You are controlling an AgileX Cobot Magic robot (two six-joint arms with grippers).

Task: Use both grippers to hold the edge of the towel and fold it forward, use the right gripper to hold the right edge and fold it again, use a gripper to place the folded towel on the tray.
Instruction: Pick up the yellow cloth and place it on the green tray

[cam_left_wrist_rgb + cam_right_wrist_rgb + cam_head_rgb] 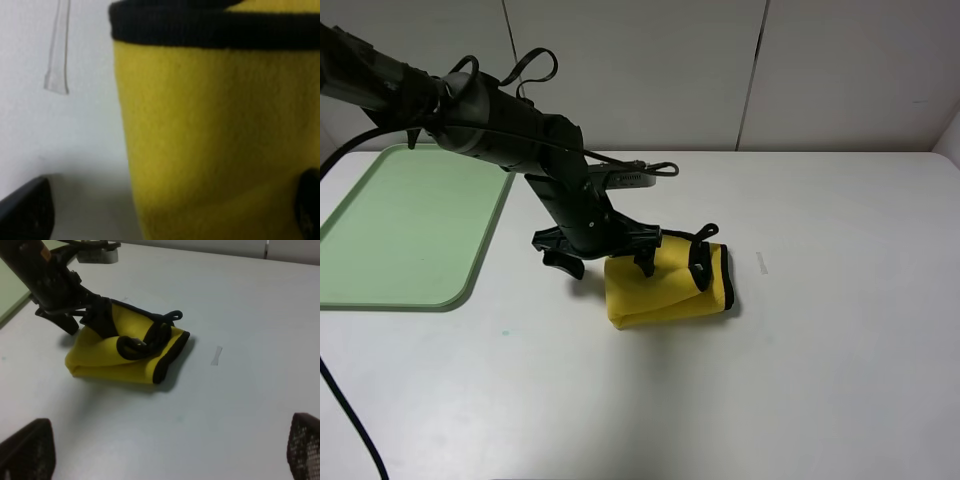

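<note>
Towel (210, 145) folded | left hand (605, 262) apart astride it | right hand (165, 450) apart | no writing legible

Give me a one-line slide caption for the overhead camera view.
Left gripper open over the folded yellow towel on the white table, mint-green tray waiting empty alongside.

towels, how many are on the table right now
1. The folded yellow towel lies on the white table near its middle, right of the green tray, with the open left gripper straddling its left end. Nothing in view suggests another is hidden.
</note>
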